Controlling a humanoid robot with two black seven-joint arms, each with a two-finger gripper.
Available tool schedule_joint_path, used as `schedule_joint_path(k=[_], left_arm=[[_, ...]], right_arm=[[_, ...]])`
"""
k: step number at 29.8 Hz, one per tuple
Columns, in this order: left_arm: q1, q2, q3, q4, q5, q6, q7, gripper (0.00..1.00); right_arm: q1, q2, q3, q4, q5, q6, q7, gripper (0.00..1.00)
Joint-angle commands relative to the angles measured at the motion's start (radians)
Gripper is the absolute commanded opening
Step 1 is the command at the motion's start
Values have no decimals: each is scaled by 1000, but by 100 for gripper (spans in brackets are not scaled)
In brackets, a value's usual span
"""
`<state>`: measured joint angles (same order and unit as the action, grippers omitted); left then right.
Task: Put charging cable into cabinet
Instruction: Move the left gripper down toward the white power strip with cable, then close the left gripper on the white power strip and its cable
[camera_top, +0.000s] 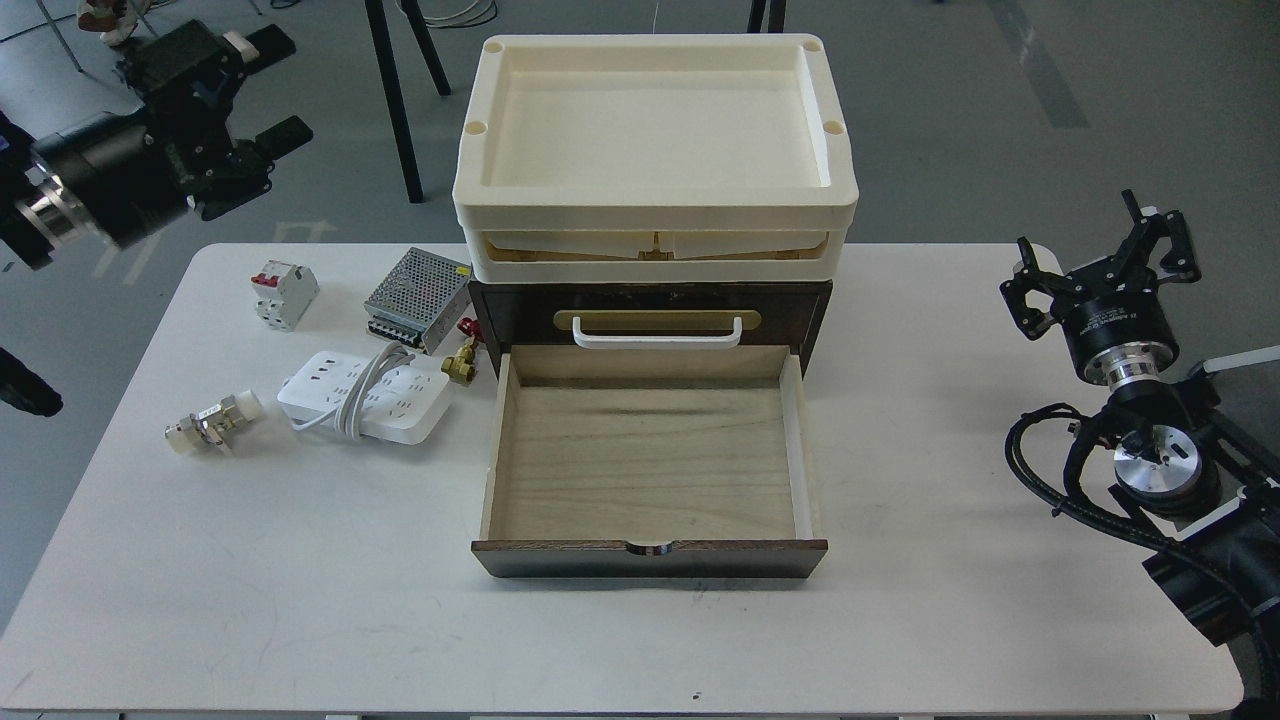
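The white rectangular power strip with its thick white cord looped across it (362, 396) is lying flat on the white table (250, 560), just left of the dark brown wooden drawer chest (650, 320). The chest's pale-wood lower drawer (650, 465) is standing pulled out, nothing inside. Cream plastic trays (655, 150) are sitting stacked on the chest. The left gripper (262, 90) is hovering beyond the table's far-left corner, jaws spread, holding nothing. The right gripper (1100, 255) is hovering over the right edge, jaws apart, holding nothing.
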<state>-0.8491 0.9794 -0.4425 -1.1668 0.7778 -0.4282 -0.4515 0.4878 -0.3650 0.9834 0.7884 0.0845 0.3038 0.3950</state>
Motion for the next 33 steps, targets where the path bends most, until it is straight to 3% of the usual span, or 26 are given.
schedule_joint_path(k=[1, 6, 8, 11, 14, 20, 24, 26, 33], left_arm=[[8, 16, 10, -54, 353, 74, 7, 97], [88, -39, 21, -44, 821, 256, 23, 95], [119, -73, 37, -19, 984, 324, 63, 95], [122, -154, 56, 93, 1135, 332, 126, 93], [125, -231, 79, 206, 1161, 332, 126, 87], [125, -343, 134, 375, 1154, 339, 126, 86], [128, -380, 140, 418, 1154, 339, 126, 85], [128, -384, 145, 420, 1154, 339, 126, 76], [127, -393, 163, 421, 1152, 333, 131, 25]], right_arm=[[-2, 0, 0, -1, 0, 0, -1, 100], [-2, 0, 0, 0, 0, 1, 1, 100], [0, 0, 0, 0, 0, 1, 1, 100], [0, 0, -3, 2, 0, 0, 1, 100], [0, 0, -8, 2, 0, 1, 1, 100], [-2, 0, -11, 3, -2, 1, 1, 100], [-2, 0, -11, 2, -2, 1, 1, 100], [-2, 0, -12, 2, -2, 1, 1, 100], [-2, 0, -12, 3, -2, 1, 1, 100]])
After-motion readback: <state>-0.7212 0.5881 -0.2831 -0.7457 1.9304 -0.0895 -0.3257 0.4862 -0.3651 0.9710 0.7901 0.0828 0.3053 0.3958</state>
